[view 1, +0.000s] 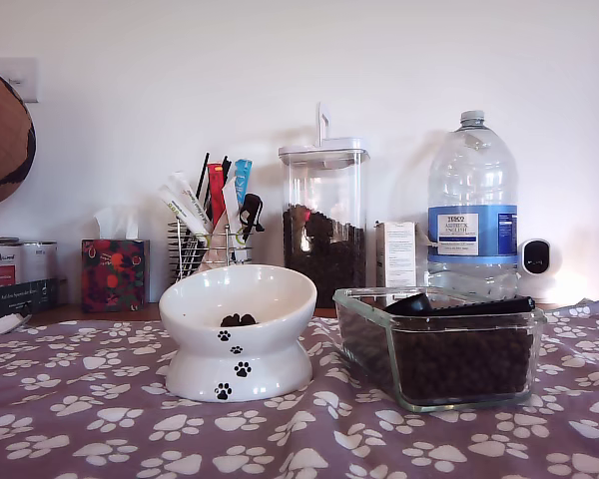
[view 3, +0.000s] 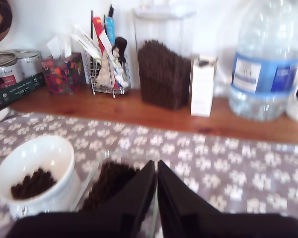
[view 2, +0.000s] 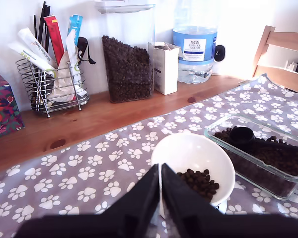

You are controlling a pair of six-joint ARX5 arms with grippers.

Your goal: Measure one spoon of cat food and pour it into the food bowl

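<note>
Paw-print cloth point(view 1: 100, 419) covers the wooden counter point(view 2: 89, 119) below a plain white wall, where the black spoon point(view 1: 459, 305) lies across the cat food point(view 1: 464, 361) in a clear glass dish point(view 1: 374, 339) toward the exterior view's right, its round cup at the end nearer the food bowl and its flat handle running away from it. Rigid, light plastic by the look of it, the spoon should lift easily but could slip or swivel in a narrow pinch; the straight handle, clear of the pellets, looks the best place to take hold. Just beside the dish, the white food bowl point(view 1: 238, 329) with black paw prints already holds a small heap of kibble; glossy ceramic on a flared foot, it is likely heavy, steady and chip-prone. My first end effector point(view 2: 161, 198) hangs back from the bowl, off to the left, fingers pressed together on nothing; my second end effector point(view 3: 156, 198) hangs back from the dish, off to the right, likewise closed and empty. Behind stand a tall kibble canister point(view 1: 323, 220), a large water bottle point(view 1: 472, 200), a small white carton point(view 1: 397, 253), a wire rack of sachets point(view 1: 208, 235) and a tissue box point(view 1: 114, 269).
</note>
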